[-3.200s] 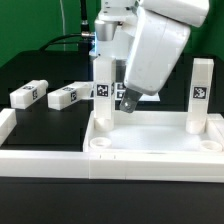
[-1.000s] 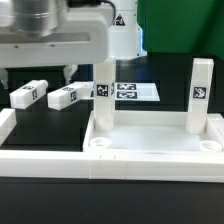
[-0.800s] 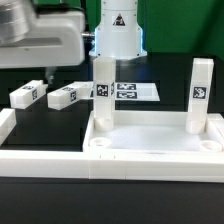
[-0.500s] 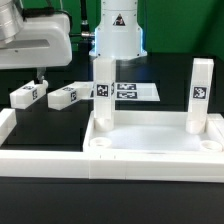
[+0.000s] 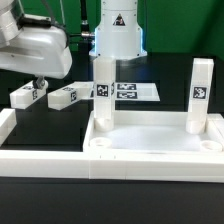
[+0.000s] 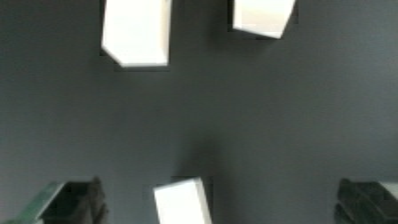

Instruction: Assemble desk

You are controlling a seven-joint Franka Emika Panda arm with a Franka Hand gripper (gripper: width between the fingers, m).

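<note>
1. Desk top (image 5: 150, 130): white plastic, smooth, with a faint sheen.
2. Upright legs (image 5: 201, 72) and loose legs (image 5: 29, 95): the same white plastic, matt.
3. Tags (image 5: 101, 90): flat black-and-white print (paper or sticker, cannot tell).
4. Table (image 5: 60, 190): black, matt, smooth.
5. Arm casing (image 5: 40, 45): glossy white shell.

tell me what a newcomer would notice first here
The white desk top sits in front, with two legs standing upright in its far corner sockets. At the exterior view's left, two loose legs lie on the black table, and the open gripper hangs just above them.
</note>
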